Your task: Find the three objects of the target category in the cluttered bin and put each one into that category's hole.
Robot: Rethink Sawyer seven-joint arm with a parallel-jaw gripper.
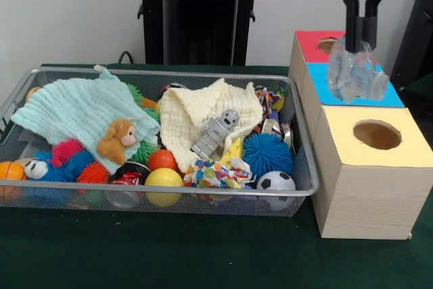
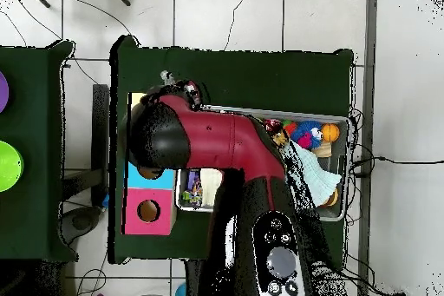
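Note:
The wire mesh bin (image 1: 169,73) holds a heap of toys and cloths on the green table. To its right stand three wooden boxes in a row: a red-topped box (image 1: 310,40), a blue-topped box (image 1: 387,99) and a yellow-topped box (image 1: 352,121) with a round hole (image 1: 377,135). My gripper (image 1: 360,42) hangs above the near edge of the yellow-topped box and is shut on a crumpled clear plastic bottle (image 1: 355,76). The bottle hides the blue box's hole. In the overhead view the arm (image 2: 225,149) covers the gripper and much of the bin (image 2: 346,167).
In the bin lie a light green cloth (image 1: 74,109), a cream cloth (image 1: 196,113), a grey toy robot (image 1: 216,132), a plush monkey (image 1: 116,139), a blue spiky ball (image 1: 266,153), a soccer ball (image 1: 276,182) and a yellow ball (image 1: 163,181). The pedestal (image 1: 199,18) stands behind.

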